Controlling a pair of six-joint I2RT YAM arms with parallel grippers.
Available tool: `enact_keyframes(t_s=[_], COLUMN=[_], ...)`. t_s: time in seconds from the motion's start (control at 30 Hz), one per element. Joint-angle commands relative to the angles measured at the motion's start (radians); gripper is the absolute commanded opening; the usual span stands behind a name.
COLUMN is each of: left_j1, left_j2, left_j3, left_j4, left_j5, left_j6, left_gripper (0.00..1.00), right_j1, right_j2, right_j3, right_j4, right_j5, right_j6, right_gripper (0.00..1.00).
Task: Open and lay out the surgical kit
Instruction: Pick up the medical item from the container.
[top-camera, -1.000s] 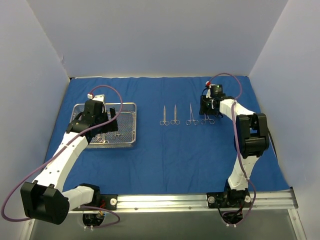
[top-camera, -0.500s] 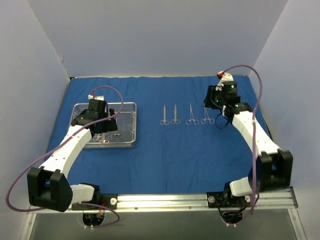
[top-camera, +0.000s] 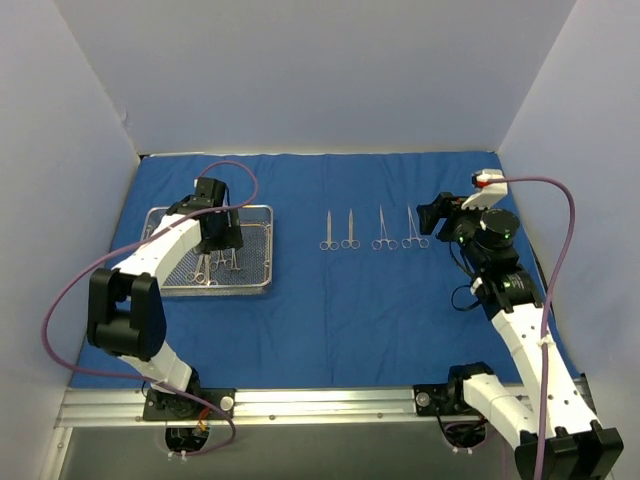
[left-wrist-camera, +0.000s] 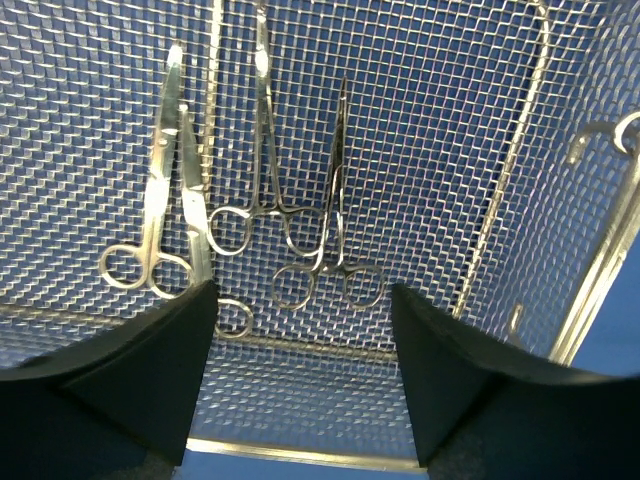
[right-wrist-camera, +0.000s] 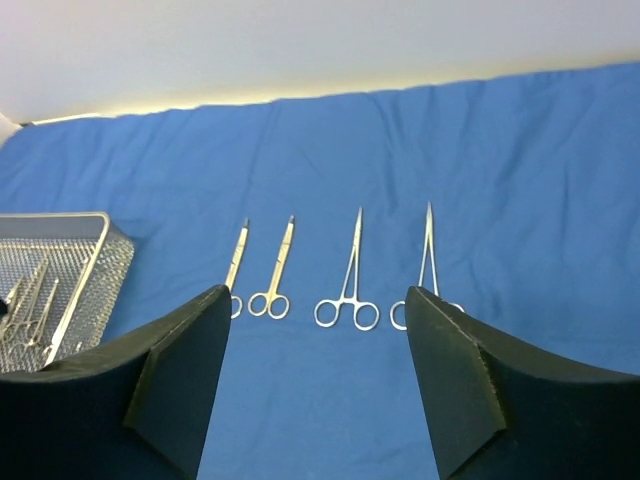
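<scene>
1. Where stuff is: the wrap (top-camera: 330, 300) is spread flat over the worktop, and the tray (top-camera: 270, 250) sits on its left part. Four instruments (top-camera: 350, 231) lie in a row mid-wrap, rings toward me. The rest, four I think, are in the tray.
2. The left end effector (left-wrist-camera: 300, 295) hangs right over the tray load with its fingers spread and nothing between them. The right end effector (right-wrist-camera: 317, 292) is spread and empty too, just right of the row.
3. My main worry is the tray pile. The pieces there overlap, and the forceps (left-wrist-camera: 335, 200) lies across its neighbour (left-wrist-camera: 262, 150) near the rings. If I pinch one, I'd guess the other gets dragged or comes up with it, then drops.
4. Fine tips on wire mesh bother me as well. A tip caught in the mesh during a lift could tug the whole tray sideways.
5. On the right side, the end effector is close to the last clamp (top-camera: 414, 229). A careless sweep could knock the row crooked or bunch the wrap.
6. On views:
   - The left wrist cam is the only one showing those overlaps. From the top the tray load is just glints.
   - The right wrist cam shows the row spacing nicely, plus a tray corner.
   - Only the top cam shows both arms and the full wrap at once.
</scene>
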Motion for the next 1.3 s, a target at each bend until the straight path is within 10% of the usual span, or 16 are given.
enact_keyframes(t_s=[0.0, 0.43, 0.93, 1.27], left_j1=[0.008, 0.008, 0.009, 0.008], left_j2=[0.043, 0.187, 0.278, 0.259], left_j3=[0.051, 0.053, 0.074, 0.083], left_j4=[0.039, 0.065, 0.060, 0.034], left_j5=[0.044, 0.072, 0.058, 0.063], left_j6=[0.027, 0.064, 0.070, 0.058], left_gripper=[0.70, 0.29, 0.27, 0.02], right_j1=[0.011, 0.017, 0.017, 0.017], right_j2=[-0.032, -0.064, -0.041, -0.035], right_j3=[-0.037, -0.090, -0.093, -0.088], right_j4=[0.099, 0.113, 0.115, 0.107], right_j5=[-0.037, 0.004, -0.001, 0.001], right_j6=[0.009, -0.007, -0.015, -0.015], right_gripper=[0.67, 0.70, 0.70, 0.70])
